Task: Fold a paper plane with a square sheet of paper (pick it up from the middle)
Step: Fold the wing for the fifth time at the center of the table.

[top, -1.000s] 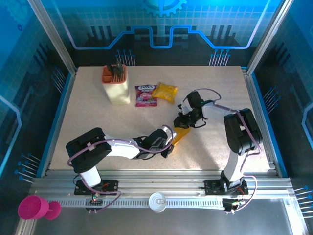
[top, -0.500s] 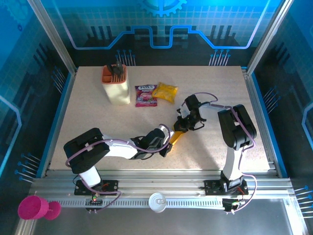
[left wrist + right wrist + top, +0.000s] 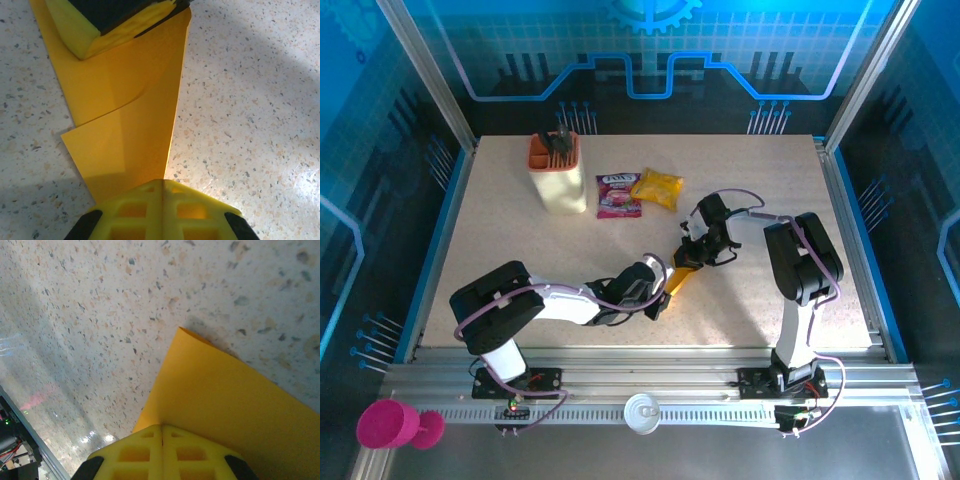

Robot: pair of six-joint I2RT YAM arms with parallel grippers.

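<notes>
Left end effector (image 3: 162, 184) is clamped on the near end of the folded paper (image 3: 131, 125); the paper stretches ahead of it over the speckled surface (image 3: 250, 100); right end effector (image 3: 161, 429), fingers pressed together, pinches the far end; a yellow snack bag (image 3: 658, 187) lies well beyond.

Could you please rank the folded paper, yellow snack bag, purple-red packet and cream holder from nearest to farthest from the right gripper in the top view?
1. folded paper, held by the right gripper
2. yellow snack bag, behind it
3. purple-red packet, left of the bag
4. cream holder, far back-left
</notes>
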